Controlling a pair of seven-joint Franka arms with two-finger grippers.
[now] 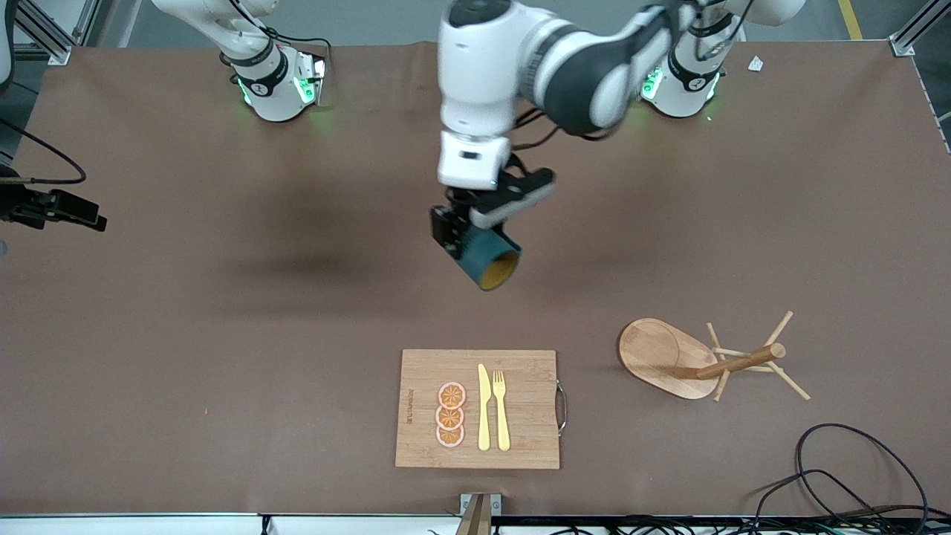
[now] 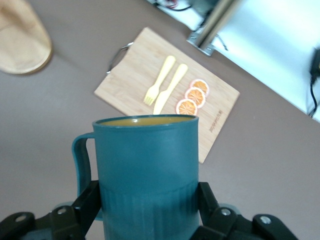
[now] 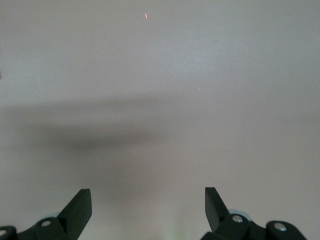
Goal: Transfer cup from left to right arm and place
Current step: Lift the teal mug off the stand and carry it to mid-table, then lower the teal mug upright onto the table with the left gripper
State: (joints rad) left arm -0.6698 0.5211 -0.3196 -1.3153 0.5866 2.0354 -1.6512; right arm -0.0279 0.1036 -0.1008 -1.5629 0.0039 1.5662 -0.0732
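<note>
We hold the cup (image 1: pixel 487 259) clamped in the left gripper (image 1: pixel 475 227) above bare table; right gripper (image 3: pixel 148 207), jaws apart, should approach its free rim squarely.

cup (image 1: pixel 490 260) over table (image 1: pixel 223 334) | knife (image 1: pixel 484 407) beside fork (image 1: pixel 501 410)

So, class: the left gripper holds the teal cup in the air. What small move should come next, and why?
Probably the right gripper should come toward the cup. The left gripper already clamps the cup's base above bare table, mouth tilted toward the cutting board, while the right gripper is open and holds nothing.
</note>
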